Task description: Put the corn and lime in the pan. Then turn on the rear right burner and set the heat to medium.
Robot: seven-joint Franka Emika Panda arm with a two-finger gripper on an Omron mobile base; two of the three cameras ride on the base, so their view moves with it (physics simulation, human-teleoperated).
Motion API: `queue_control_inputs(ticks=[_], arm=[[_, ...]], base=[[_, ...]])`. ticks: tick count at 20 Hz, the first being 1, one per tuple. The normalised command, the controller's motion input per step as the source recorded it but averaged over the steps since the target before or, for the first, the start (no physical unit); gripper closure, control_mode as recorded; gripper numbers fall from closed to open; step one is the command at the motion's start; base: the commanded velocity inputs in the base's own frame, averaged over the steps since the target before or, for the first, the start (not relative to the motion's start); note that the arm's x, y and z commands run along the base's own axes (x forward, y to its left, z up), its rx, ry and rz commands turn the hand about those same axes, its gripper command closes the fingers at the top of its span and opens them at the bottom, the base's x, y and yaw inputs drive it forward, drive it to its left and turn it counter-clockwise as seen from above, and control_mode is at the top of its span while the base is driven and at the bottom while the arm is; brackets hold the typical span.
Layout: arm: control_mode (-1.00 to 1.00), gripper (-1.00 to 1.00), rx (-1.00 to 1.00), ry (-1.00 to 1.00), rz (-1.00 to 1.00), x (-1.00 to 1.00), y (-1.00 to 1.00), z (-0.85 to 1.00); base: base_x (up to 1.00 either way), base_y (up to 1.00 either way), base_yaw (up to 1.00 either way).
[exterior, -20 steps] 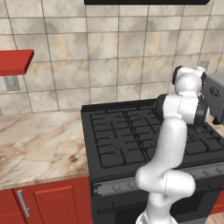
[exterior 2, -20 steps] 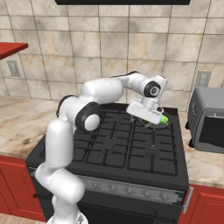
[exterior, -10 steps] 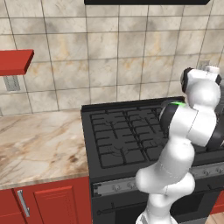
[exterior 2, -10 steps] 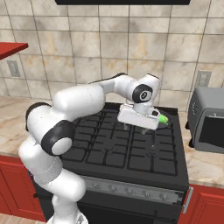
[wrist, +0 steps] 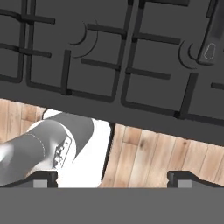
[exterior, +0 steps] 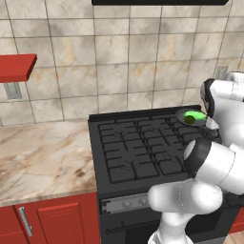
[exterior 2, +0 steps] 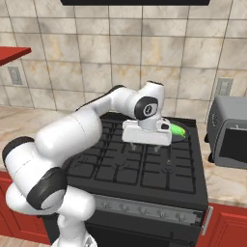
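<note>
We see the corn [exterior: 193,117] lying in the pan [exterior: 182,115] at the stove's [exterior 2: 144,164] rear right. Our claw [wrist: 112,177] hangs above the grates with its tips wide apart, holding nothing. Our own arm [exterior 2: 91,130] crosses the cooktop. A grey toaster oven [exterior 2: 230,131] stands on the worktop [exterior 2: 226,181] right of the stove.

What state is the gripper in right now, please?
Gripper: open, jaws wide apart, holding nothing, above the stove top.
</note>
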Motion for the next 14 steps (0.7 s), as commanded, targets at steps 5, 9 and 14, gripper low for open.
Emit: queue_control_inputs(ticks=[5,9,14], arm=[[-1.0,-1.0,-0.05,0.03,0.02,-0.16,0.08,-0.01],[-1.0,-1.0,0.0,0.11,0.07,0.0,0.27,-0.01],[-1.0,-1.0,0.0,0.07,0.04,0.0,0.13,0.0]], base=[[0.0,0.0,0.0],[0.0,0.0,0.0],[0.0,0.0,0.0]])
